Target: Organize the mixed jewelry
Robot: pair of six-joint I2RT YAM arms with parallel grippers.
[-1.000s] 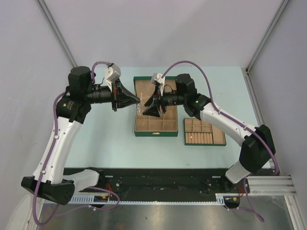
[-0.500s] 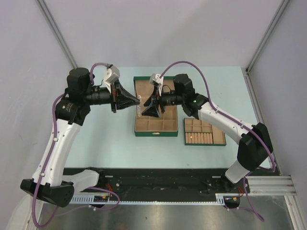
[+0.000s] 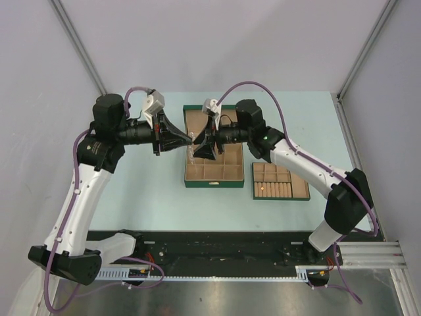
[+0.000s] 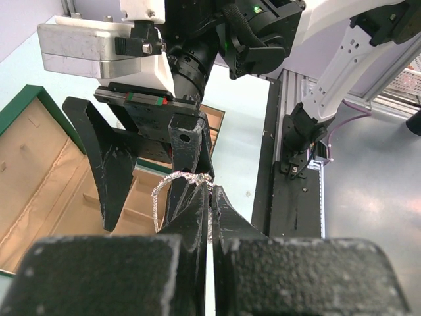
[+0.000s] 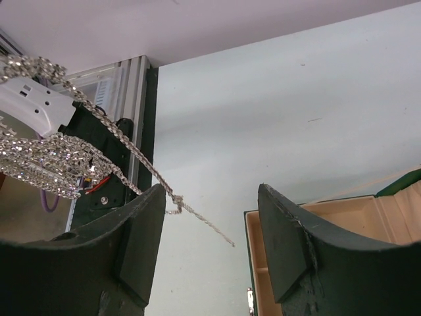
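Pale table (image 3: pixel 145 191), one chain (image 4: pixel 158 197) in left claw (image 4: pixel 209 191)

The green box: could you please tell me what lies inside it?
In the green box, tan-lined compartments show along the near row and far end, seemingly bare. Its middle is covered by the left gripper, holding the chain necklace, and the right gripper.

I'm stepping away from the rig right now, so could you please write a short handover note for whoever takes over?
Left gripper: shut on the necklace chain, held above the green box's left edge.
Right gripper: open, facing it, the chain's loose tail by its fingers, not gripped.
Done: chain lifted.
Left: probably lay it in the box; one other small piece in view, probably a ring, in the smaller box at right.
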